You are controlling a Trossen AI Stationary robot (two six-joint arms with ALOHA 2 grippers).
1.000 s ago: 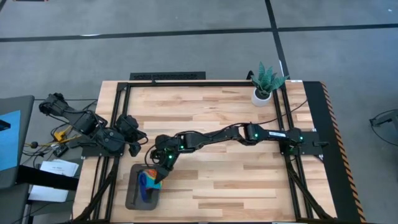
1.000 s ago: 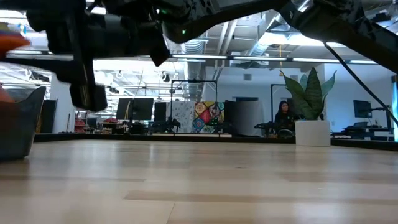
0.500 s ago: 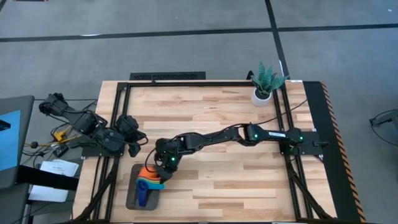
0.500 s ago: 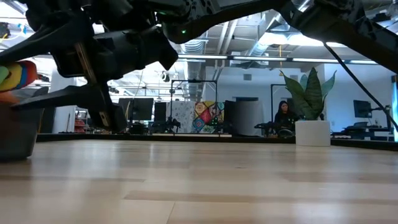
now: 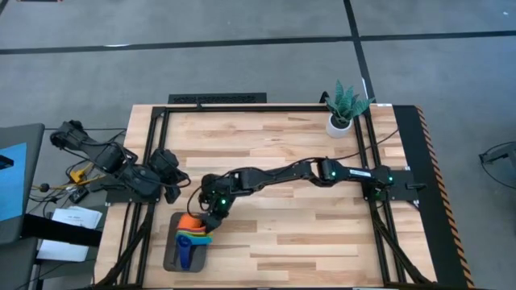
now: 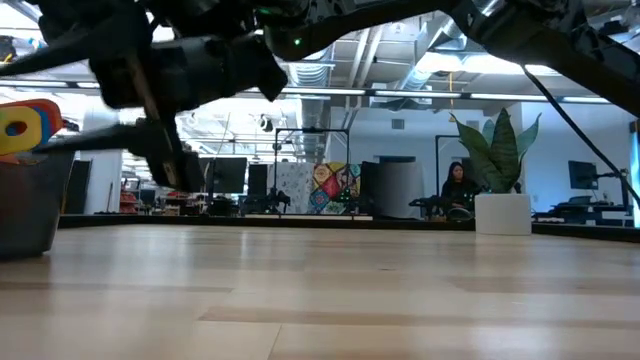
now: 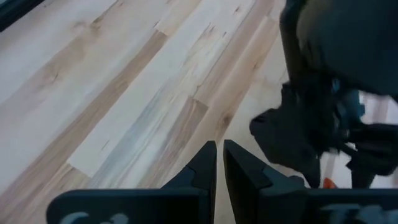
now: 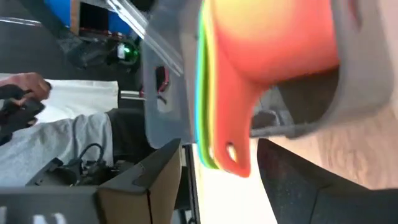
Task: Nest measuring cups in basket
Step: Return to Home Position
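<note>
The dark grey basket (image 5: 171,256) stands near the table's near-left corner. Inside it the measuring cups (image 5: 192,229) sit nested, an orange-red one on top, with teal and yellow rims below and a dark blue piece (image 5: 185,256) nearer the front. In the right wrist view the stacked handles (image 8: 229,146) stick out over the basket's rim (image 8: 163,74). My right gripper (image 5: 211,211) is open just beyond the basket's far-right corner, its fingers (image 8: 155,180) on either side of the handle ends, apart from them. My left gripper (image 7: 219,155) is shut, parked at the table's left edge.
A white plant pot (image 5: 339,123) with a green plant stands near the far-right corner. The black frame rails (image 5: 153,161) run along the table's sides. Bare wood lies across the middle and right. A person sits far back in the room (image 6: 458,190).
My right gripper was part open over the basket, then opened slightly more and let go of the orange-red cup. It has barely moved. The cup now rests on top of the nested stack, its handle sticking out over the rim.
</note>
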